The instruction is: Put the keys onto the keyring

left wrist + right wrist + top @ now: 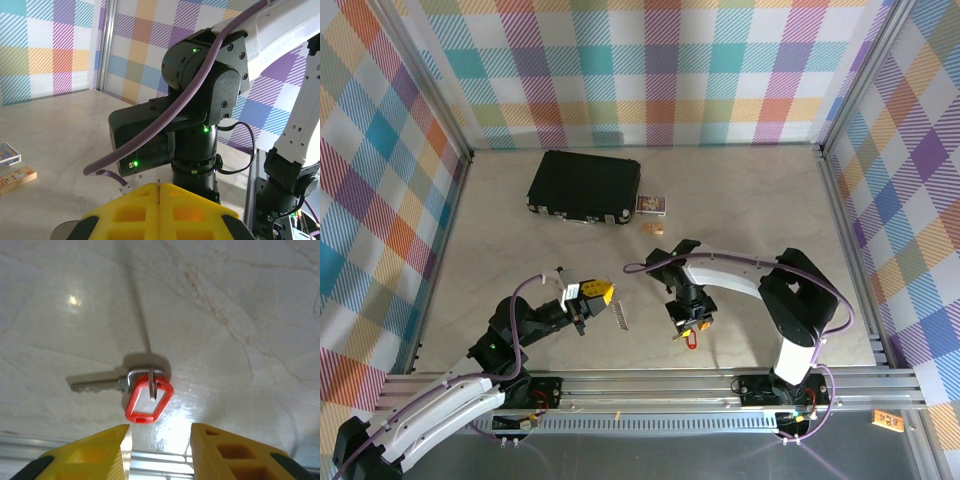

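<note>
Red plastic keyring (148, 403) flat on the pale veined table (240, 300), close to the near rail, with its grey metal ring (151, 385) standing up over the tag's upper end. Silver key (97, 386) touching it there, head tucked under the ring, blade pointing left in the right wrist view. Threaded on or merely lying against it: cannot tell.

Directly above, right gripper (159, 447) with yellow fingers (112, 452) parted, nothing between them, the tag in line with the gap.

Off to the left in the overhead view, left gripper (603, 293) high over the table, its yellow fingers (130, 215) pressed together along a thin seam. Closed, with something thin pinched. Thin silvery strip hanging from its tips, too small to make out.

Farther back, well apart from both grippers, black case (585, 187), then red-and-white card box (652, 205) just beside its right end, and small tan block (653, 228) a little nearer.
</note>
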Robot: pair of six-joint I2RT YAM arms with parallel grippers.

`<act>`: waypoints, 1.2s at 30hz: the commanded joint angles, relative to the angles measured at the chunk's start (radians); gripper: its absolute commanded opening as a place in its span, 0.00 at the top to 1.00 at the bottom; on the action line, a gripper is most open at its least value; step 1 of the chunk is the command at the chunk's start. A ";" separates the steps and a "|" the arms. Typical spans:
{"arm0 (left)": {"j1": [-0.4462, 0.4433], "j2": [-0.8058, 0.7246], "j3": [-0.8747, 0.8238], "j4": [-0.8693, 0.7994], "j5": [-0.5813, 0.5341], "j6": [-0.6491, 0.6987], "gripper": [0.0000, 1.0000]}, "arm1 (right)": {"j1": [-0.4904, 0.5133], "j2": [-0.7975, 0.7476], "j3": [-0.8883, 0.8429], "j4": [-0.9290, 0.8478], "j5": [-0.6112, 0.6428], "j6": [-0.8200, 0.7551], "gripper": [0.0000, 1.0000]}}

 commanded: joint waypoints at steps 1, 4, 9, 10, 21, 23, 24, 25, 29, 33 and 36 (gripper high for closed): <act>0.010 -0.014 -0.006 0.050 0.019 -0.012 1.00 | 0.000 -0.034 -0.018 0.083 0.015 0.052 0.65; 0.010 -0.013 -0.006 0.050 0.021 -0.012 1.00 | 0.000 -0.031 -0.039 0.120 0.015 0.058 0.66; 0.010 -0.011 -0.006 0.054 0.022 -0.013 1.00 | 0.000 -0.031 -0.049 0.126 0.041 0.062 0.68; 0.010 -0.011 -0.005 0.053 0.023 -0.013 1.00 | 0.000 -0.031 -0.049 0.125 0.040 0.062 0.68; 0.010 -0.011 -0.007 0.055 0.021 -0.013 1.00 | 0.000 -0.044 -0.075 0.124 0.040 0.069 0.75; 0.010 -0.009 -0.007 0.058 0.023 -0.015 1.00 | 0.000 -0.049 -0.078 0.122 0.041 0.069 0.76; 0.010 -0.009 -0.007 0.058 0.023 -0.014 1.00 | 0.001 -0.049 -0.078 0.121 0.041 0.070 0.77; 0.010 -0.008 -0.007 0.058 0.023 -0.014 1.00 | 0.000 -0.051 -0.078 0.122 0.042 0.070 0.78; 0.010 -0.008 -0.006 0.057 0.023 -0.015 1.00 | 0.000 -0.048 -0.078 0.129 0.039 0.070 0.81; 0.010 -0.009 -0.006 0.055 0.024 -0.016 1.00 | 0.000 -0.046 -0.077 0.131 0.034 0.070 0.83; 0.011 -0.009 -0.005 0.056 0.023 -0.015 1.00 | 0.000 -0.046 -0.082 0.131 0.034 0.070 0.84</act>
